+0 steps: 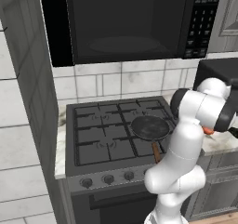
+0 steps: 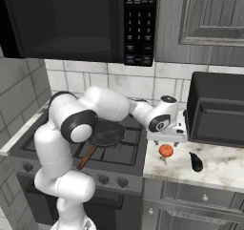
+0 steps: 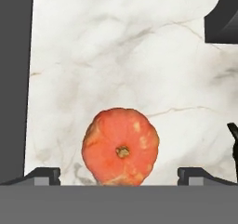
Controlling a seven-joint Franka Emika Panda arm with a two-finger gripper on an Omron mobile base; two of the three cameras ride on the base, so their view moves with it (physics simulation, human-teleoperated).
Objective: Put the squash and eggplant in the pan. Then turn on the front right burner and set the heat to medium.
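Observation:
The orange squash (image 2: 166, 151) (image 3: 121, 146) lies on the marble counter (image 3: 116, 56) just right of the stove. My gripper (image 2: 166, 140) (image 3: 118, 174) hovers straight above it, open, with one dark fingertip (image 3: 44, 174) showing on each side and nothing held. The dark purple eggplant (image 2: 195, 162) lies on the counter a little further right; its tip (image 3: 232, 139) shows at the hand view's right edge. The empty dark pan (image 1: 149, 128) (image 2: 107, 132) sits on the stove's front right grate, its wooden handle (image 1: 156, 151) pointing toward the front. The front right burner is hidden under the pan.
A black countertop oven (image 2: 217, 114) stands at the back right of the counter, close to the hand. A microwave (image 1: 125, 23) hangs above the stove. Round grey knobs (image 1: 108, 178) line the stove's front panel. The stove's dark edge (image 3: 14, 79) borders the counter.

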